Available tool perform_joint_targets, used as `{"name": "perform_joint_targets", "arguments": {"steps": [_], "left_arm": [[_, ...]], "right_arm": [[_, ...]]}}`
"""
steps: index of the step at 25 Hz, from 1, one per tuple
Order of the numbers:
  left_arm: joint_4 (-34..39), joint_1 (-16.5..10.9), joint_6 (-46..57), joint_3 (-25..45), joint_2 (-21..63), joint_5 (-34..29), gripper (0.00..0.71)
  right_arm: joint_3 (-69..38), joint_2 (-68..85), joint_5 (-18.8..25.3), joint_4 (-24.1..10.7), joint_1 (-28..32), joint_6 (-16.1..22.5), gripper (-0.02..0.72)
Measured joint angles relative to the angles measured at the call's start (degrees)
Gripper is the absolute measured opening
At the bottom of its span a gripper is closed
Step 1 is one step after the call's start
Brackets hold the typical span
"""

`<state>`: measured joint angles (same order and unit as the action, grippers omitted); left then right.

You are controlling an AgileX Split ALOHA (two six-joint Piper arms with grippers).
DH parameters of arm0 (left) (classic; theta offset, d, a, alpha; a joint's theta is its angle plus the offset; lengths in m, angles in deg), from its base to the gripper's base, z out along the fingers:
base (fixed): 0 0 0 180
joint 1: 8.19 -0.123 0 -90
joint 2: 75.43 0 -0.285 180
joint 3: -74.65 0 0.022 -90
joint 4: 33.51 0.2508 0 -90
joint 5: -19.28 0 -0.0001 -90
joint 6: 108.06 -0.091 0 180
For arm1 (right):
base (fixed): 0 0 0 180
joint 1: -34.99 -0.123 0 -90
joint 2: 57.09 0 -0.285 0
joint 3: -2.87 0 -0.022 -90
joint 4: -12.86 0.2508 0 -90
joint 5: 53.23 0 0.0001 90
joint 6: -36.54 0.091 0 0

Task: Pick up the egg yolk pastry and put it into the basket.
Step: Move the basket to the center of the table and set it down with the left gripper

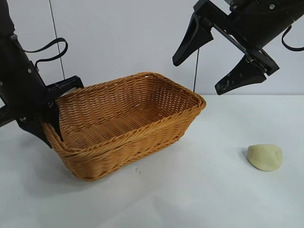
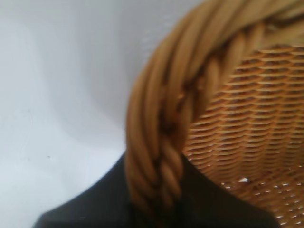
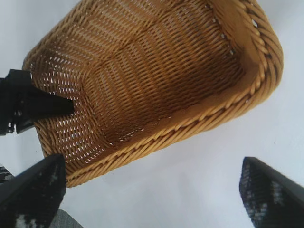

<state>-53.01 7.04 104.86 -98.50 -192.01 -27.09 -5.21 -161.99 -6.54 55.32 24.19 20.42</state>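
Note:
The egg yolk pastry [image 1: 264,156], a small pale cream-yellow lump, lies on the white table at the right; neither wrist view shows it. The orange-brown wicker basket [image 1: 128,124] stands left of centre, empty inside. My left gripper [image 1: 50,124] is shut on the basket's braided rim [image 2: 156,142] at its left end. My right gripper [image 1: 207,72] is open and empty, high above the table between the basket and the pastry. The right wrist view looks down into the basket [image 3: 152,76] past its two fingertips [image 3: 33,192].
The white table [image 1: 199,190] runs around the basket and pastry. A white wall stands behind, with a dark cable [image 1: 57,38] hanging at the left. The left arm's black fingers show at the basket's end in the right wrist view [image 3: 28,107].

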Motion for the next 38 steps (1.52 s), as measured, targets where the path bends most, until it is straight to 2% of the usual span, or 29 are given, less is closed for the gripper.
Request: {"name": "perform_joint_targets", "arguments": {"steps": [7, 11, 33, 35, 38], "left_arm": [[-1.9, -0.3, -16.9, -13.8, -8.2, -11.3, 0.140], [-1.9, -0.3, -23.1, -19.1, -11.7, -16.9, 0.140], [-2.3, -0.3, -27.3, -19.2, -16.5, -14.0, 0.142], [-2.6, -0.3, -27.5, -19.2, -16.5, -14.0, 0.200], [-3.1, -0.3, -27.5, -19.2, -16.5, -14.1, 0.442]], "right_arm": [[0.0, 0.0, 0.1, 0.0, 0.0, 0.0, 0.685], [0.0, 0.0, 0.3, -0.1, 0.0, 0.0, 0.685], [0.0, 0.0, 0.6, -0.2, 0.0, 0.0, 0.685], [0.0, 0.0, 0.6, -0.2, 0.0, 0.0, 0.685], [0.0, 0.0, 0.7, -0.2, 0.0, 0.0, 0.685]]}}
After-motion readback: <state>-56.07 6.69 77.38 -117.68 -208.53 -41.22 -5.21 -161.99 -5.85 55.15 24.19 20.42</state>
